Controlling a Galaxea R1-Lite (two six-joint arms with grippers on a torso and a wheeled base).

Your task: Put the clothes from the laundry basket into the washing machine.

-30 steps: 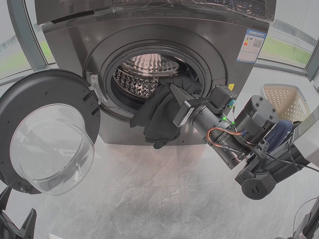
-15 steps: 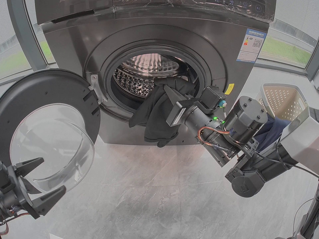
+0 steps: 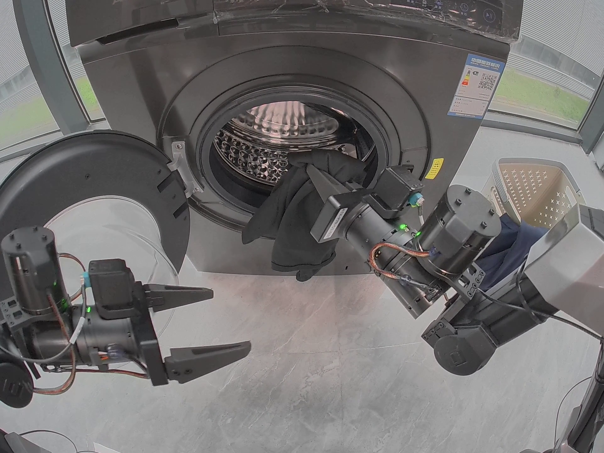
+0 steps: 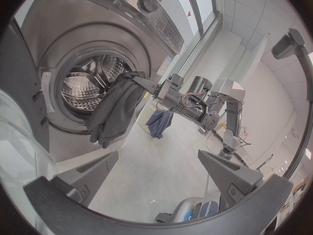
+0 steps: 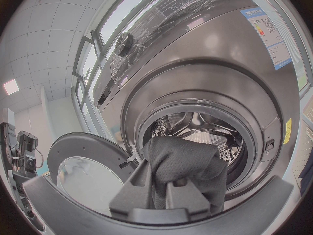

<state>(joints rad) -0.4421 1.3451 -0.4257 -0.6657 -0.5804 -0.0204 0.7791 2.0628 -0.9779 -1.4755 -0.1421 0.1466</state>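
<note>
Black fabric: the garment (image 3: 296, 221) hangs across the lower lip of the drum opening (image 3: 270, 139) of the washing machine (image 3: 145, 89). Its upper end is pinched in the right gripper (image 3: 313, 174), whose fingers are pressed together on a bunched fold at the right side of the opening. The garment covers the lower right part of the rim and the front panel below it.

The door (image 3: 82, 171) stands swung wide to the left. The left gripper (image 3: 229, 321) hangs low over the grey floor (image 3: 302, 372), in front of the door and well apart from the garment, with its fingers spread and nothing between them. The laundry basket (image 3: 541, 190) stands right of the machine, behind the right arm, with a blue cloth (image 3: 513, 246) draped over its near rim.

The right wrist view gives the pinch point: mesh-weave fabric folded over and between the two fingers (image 5: 137, 190), with the steel drum behind. The left wrist view gives the garment's full hanging length and the blue cloth trailing down the basket's outer side.

The garment's long axis runs near vertical. The upper end sits at the opening's edge and the lower end points at the floor, stopping short of it.
</note>
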